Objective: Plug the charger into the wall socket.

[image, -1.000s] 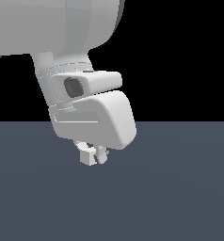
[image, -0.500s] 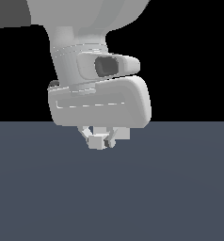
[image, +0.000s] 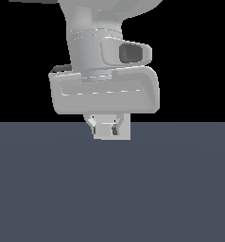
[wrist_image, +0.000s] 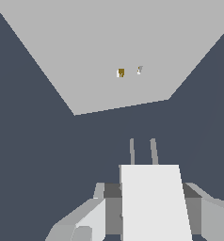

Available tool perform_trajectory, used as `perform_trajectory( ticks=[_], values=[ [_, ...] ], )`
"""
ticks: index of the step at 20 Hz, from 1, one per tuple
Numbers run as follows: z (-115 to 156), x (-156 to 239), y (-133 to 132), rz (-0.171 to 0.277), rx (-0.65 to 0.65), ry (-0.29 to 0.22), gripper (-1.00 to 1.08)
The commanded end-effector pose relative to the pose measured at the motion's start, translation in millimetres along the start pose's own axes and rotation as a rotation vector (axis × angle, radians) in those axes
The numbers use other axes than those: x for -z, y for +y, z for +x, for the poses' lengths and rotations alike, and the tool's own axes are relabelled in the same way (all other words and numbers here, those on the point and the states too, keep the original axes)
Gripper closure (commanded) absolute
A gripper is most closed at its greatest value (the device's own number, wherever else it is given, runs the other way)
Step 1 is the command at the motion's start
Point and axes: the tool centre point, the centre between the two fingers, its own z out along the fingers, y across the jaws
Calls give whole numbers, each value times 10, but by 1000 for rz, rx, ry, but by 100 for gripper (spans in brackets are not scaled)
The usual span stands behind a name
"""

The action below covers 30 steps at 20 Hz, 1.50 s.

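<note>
Dark worktop [image: 112, 189] lies below as the hand [image: 105, 130], gripping the charger [wrist_image: 154, 202], has swung round, prongs now facing the socket [wrist_image: 109, 52].

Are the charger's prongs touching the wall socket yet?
Apart. In the wrist view, dark floor shows between the charger prongs and the wall socket, with the gripper shut on the charger.

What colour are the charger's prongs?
Grey, on the off-white charger; the wrist view shows them best.
</note>
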Motion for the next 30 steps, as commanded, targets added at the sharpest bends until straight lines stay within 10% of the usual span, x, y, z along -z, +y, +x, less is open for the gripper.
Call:
perform_trajectory(
  ticks=[1, 30],
  values=[
    [38, 38, 13, 17, 45, 0, 108],
    [213, 106, 31, 69, 175, -7, 108]
  ],
)
